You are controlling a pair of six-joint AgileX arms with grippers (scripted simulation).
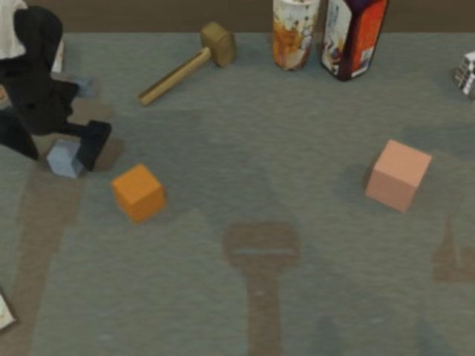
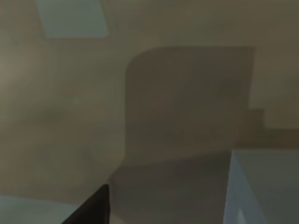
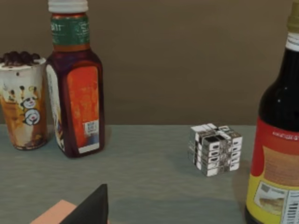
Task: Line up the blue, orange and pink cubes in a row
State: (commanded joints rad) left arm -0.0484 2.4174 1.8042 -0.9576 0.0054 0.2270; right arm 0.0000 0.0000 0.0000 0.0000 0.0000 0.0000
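The small pale-blue cube (image 1: 65, 160) rests on the table at the left, and my left gripper (image 1: 59, 148) is lowered over it, open, with one black finger (image 1: 93, 144) against the cube's right side. In the left wrist view the blue cube (image 2: 264, 186) is close up and a gap separates it from the one visible fingertip (image 2: 96, 207). Just right of it and nearer the front sits the orange cube (image 1: 137, 192). The larger pink cube (image 1: 398, 175) stands alone at the right. My right gripper (image 3: 149, 220) is out of the top view, open, with a corner of the pink cube (image 3: 51, 215) beside its finger.
A wooden mallet (image 1: 189, 63) lies at the back left. A drink cup (image 1: 295, 33) and a sauce bottle (image 1: 352, 37) stand at the back centre. A black-and-white puzzle cube (image 1: 466, 73) sits at the back right, near a dark bottle (image 3: 278, 140).
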